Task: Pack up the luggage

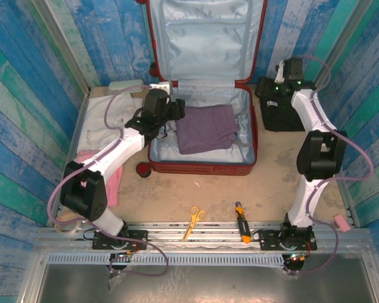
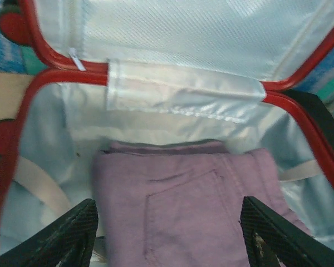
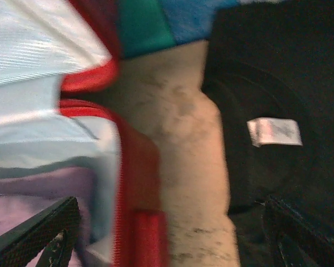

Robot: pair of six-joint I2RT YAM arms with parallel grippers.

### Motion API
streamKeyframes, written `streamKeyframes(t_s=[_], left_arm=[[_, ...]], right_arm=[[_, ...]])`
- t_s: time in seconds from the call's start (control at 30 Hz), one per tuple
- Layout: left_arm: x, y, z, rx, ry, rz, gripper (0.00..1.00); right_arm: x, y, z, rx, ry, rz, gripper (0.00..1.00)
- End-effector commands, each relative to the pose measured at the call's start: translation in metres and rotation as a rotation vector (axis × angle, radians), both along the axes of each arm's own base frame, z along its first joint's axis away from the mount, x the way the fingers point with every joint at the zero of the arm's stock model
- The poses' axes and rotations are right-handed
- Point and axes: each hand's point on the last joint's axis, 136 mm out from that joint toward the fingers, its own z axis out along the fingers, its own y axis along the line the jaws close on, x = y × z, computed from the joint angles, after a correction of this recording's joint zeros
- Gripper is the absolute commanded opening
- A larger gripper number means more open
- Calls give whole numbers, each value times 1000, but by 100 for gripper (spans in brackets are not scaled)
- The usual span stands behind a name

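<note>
Two sets of jaws stand spread wide, holding nothing. Left gripper hangs over folded purple trousers inside the open luggage, which lies mid-table towards the back. Right gripper hovers between the luggage's edge and a black garment.

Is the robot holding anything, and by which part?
Nothing is held. The left tool is open above the purple clothes; the right tool is open too.
</note>
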Motion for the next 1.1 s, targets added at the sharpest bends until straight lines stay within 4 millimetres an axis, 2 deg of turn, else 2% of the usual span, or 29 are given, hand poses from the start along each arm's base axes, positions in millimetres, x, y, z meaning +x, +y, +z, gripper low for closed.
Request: streamKeyframes(t_s=[0.0,0.07,0.17,0.27,0.4,0.47,0.53,0.67,0.77,0.9,1.0,1.07], left_arm=[[-20,-25,-7,-57,38,-104,73],[-27,-36,-11,-46,37,-135,75],[-35,-50,-16,-44,35,-173,77],[-42,-60,-12,-75,8,-218,81],[-57,-62,4,-160,-87,-254,82],[-62,-63,8,-180,-109,-269,83],[-63,-66,5,-175,-101,-284,83],[-62,-74,-3,-154,-62,-307,83],[-63,-75,-9,-156,-54,-304,84],[-64,-78,-16,-167,-47,-319,84],[-63,-80,-22,-167,-37,-325,86],[-64,-82,-24,-164,-37,-339,87]], right_arm=[[-18,-63,-61,-98,225,-89,87],[-18,-68,-78,-112,277,-72,87],[-18,-65,-96,-119,331,-40,87],[-20,-63,-114,-130,379,-24,88],[-27,-60,-136,-151,450,0,87],[-30,-52,-146,-162,472,39,87],[-32,-48,-154,-185,491,59,86],[-40,-54,-169,-258,546,58,81],[-58,-66,-181,-333,619,48,70],[-92,-78,-189,-398,698,2,47],[-122,-80,-191,-400,739,-41,27],[-143,-75,-192,-353,760,-64,19]])
